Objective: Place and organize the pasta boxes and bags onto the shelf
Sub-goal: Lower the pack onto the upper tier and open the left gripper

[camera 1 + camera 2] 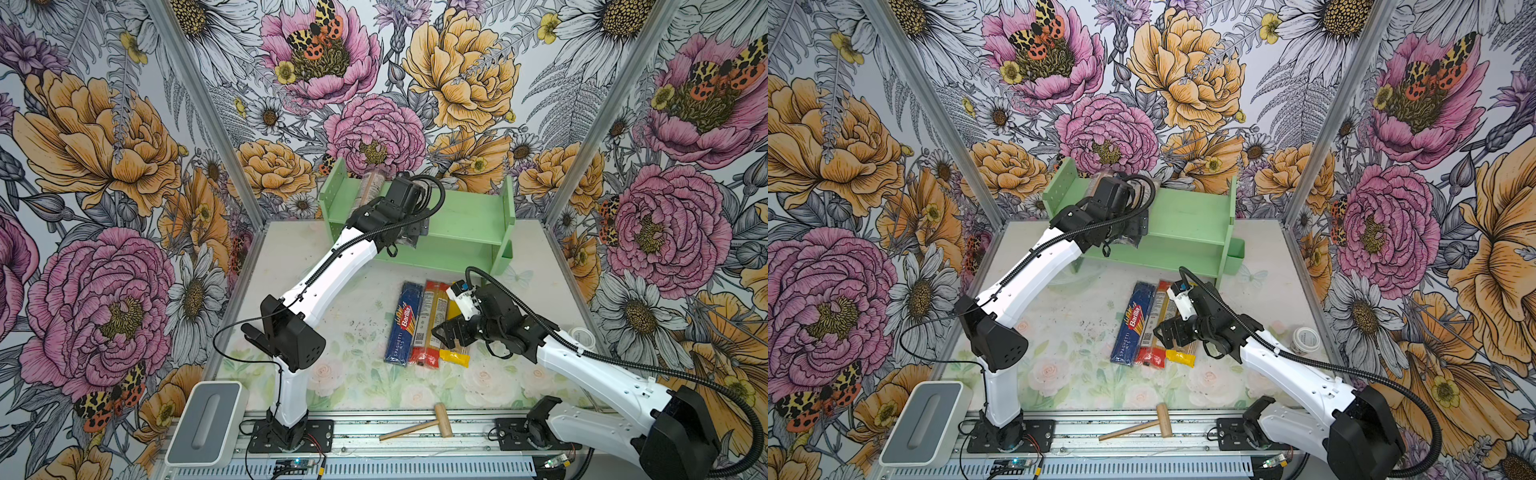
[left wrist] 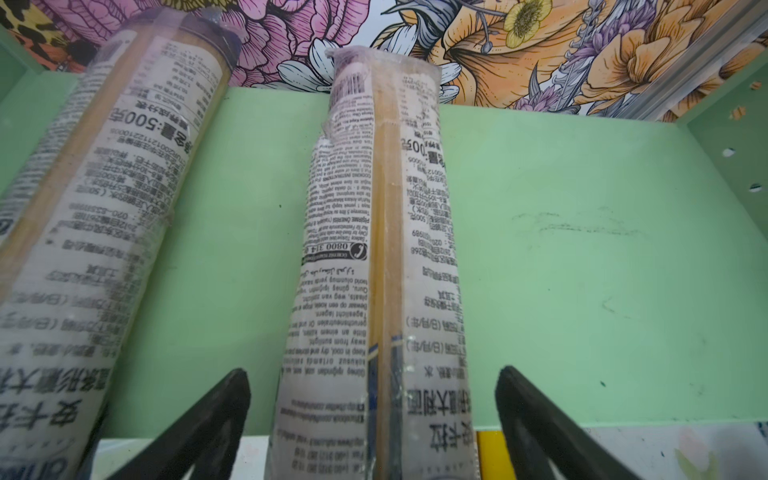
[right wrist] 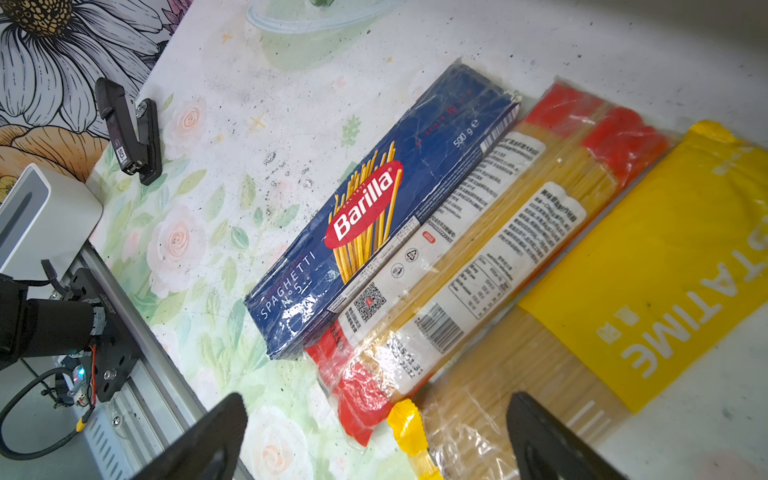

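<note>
1. Clear spaghetti bag (image 2: 374, 249): lies on the upper tier of the shelf (image 2: 582, 249), running front to back, with its near end overhanging the front edge. A second clear bag (image 2: 104, 208) lies on the same tier, near it but apart
2. Left gripper (image 2: 372, 372): jaws wide, straddling the bag's near end with a gap on each side; holds nothing
3. Step in hand, as judged: clearing the left gripper from the resting bag. Draw back straight along the bag's length, fingers off the film, lest the overhanging end be dragged off the tier
4. On the table (image 3: 291, 104): Barilla box (image 3: 374, 216), red-ended bag (image 3: 478, 249) and yellow bag (image 3: 665, 249), side by side
5. Right gripper (image 3: 376, 397): jaws wide, empty, poised at the yellow bag's near end; contact cannot be told
</note>
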Tool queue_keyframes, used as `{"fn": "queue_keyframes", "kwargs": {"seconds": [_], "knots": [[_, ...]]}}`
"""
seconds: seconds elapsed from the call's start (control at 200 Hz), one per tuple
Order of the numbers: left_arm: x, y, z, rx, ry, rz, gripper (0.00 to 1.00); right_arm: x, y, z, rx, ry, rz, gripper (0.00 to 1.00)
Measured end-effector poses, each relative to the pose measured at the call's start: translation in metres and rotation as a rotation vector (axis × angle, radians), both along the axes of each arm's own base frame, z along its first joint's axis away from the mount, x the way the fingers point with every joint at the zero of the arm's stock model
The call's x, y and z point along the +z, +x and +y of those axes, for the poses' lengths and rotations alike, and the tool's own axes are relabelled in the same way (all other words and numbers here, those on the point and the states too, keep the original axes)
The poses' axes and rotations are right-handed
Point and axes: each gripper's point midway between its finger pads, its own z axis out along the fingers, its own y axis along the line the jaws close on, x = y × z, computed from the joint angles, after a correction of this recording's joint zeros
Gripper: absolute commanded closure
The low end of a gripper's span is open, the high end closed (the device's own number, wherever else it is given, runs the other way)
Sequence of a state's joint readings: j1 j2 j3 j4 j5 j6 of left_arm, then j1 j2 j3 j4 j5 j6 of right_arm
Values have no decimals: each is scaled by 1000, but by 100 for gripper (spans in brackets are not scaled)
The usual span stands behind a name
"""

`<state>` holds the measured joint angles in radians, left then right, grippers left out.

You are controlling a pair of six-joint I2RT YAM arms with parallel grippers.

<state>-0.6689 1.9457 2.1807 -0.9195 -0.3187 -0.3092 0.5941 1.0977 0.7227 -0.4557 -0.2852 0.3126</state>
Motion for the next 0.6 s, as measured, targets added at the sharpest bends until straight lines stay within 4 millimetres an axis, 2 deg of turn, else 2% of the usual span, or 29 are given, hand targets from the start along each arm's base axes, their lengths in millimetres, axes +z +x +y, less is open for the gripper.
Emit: {"fn": "queue_keyframes", "kwargs": {"seconds": [0.29,0.601], "knots": [[26,-9,7,-2,-32,-43,1,0,0,0,0,0,0,1],[36,-20,4,-25,-29,-62,1,0,0,0,0,0,0,0]]}}
